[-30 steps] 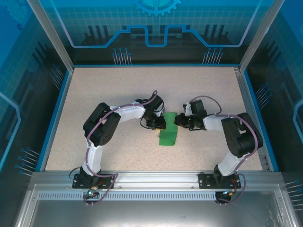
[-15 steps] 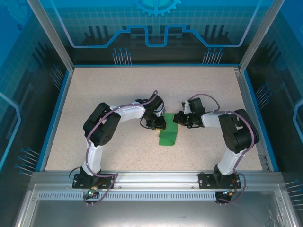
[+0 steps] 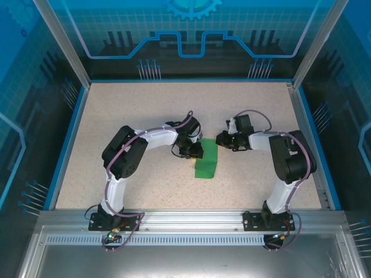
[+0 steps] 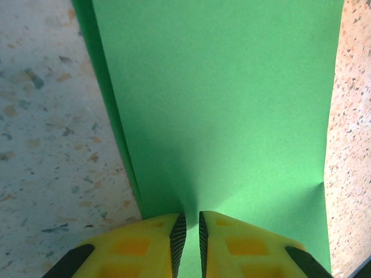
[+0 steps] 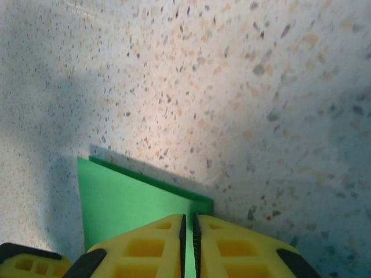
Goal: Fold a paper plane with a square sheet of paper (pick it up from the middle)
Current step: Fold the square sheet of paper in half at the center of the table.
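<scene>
Bright green paper sheet (image 3: 207,163), folded, flat

Bright, even overhead light; soft bluish shadows; sharp focus throughout.

No readable text, numbers, labels or brand names; closest thing to a sign is a blue gear emblem (image 3: 193,7) at top centre of the frame, on the back panel (image 3: 255,35), circuit-style lines drawn below it

Green paper (image 4: 220,104): far end clear of top edge; near edge clear of left tool (image 4: 188,231).
</scene>
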Motion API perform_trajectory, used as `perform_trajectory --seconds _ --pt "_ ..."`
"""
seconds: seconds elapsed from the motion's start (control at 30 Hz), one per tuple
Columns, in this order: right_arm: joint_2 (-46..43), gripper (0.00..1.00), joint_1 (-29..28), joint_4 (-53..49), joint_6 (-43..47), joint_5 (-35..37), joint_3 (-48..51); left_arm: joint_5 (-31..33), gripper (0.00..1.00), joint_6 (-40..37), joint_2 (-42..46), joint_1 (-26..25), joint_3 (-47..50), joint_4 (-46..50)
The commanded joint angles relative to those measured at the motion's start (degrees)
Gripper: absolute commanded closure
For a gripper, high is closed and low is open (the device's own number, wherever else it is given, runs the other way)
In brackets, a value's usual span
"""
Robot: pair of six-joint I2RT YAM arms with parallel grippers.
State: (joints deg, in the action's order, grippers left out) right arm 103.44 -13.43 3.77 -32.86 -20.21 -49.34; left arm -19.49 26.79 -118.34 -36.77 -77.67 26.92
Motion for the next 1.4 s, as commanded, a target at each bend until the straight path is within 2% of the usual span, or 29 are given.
perform_trajectory --seconds 0.0,0.27,0.43,0.57,0.7,1.0,1.37 --pt "1.41 0.86 1.16 -3.49 2.46 1.50 -3.55 5.51 0.80 -1.64 -4.83 -0.18 2.08 5.10" --pt "-0.74 0.86 1.12 -6.96 4.11 1.50 -5.82 5.07 0.79 -1.73 -5.14 -0.21 1.65 5.11" --pt "-8.50 0.86 -0.76 -7.83 3.24 0.20 -1.45 4.76 0.79 -1.65 -5.28 -0.16 1.40 5.08" --pt "-11.15 0.86 -2.94 -6.13 0.93 -1.19 3.84 4.12 0.79 -1.56 -5.91 -0.21 1.03 4.90" --pt "-9.41 0.86 -4.61 -2.74 -1.02 -1.63 6.01 4.08 0.80 -1.82 -6.24 -0.21 0.38 5.07" --pt "-3.66 0.87 -5.02 -2.95 1.22 0.67 2.48 4.28 0.79 -2.42 -6.53 -0.15 -0.14 5.71" --pt "0.46 0.88 -1.09 -3.68 3.58 2.80 0.33 5.26 0.80 -3.39 -6.28 -0.19 0.96 5.59"
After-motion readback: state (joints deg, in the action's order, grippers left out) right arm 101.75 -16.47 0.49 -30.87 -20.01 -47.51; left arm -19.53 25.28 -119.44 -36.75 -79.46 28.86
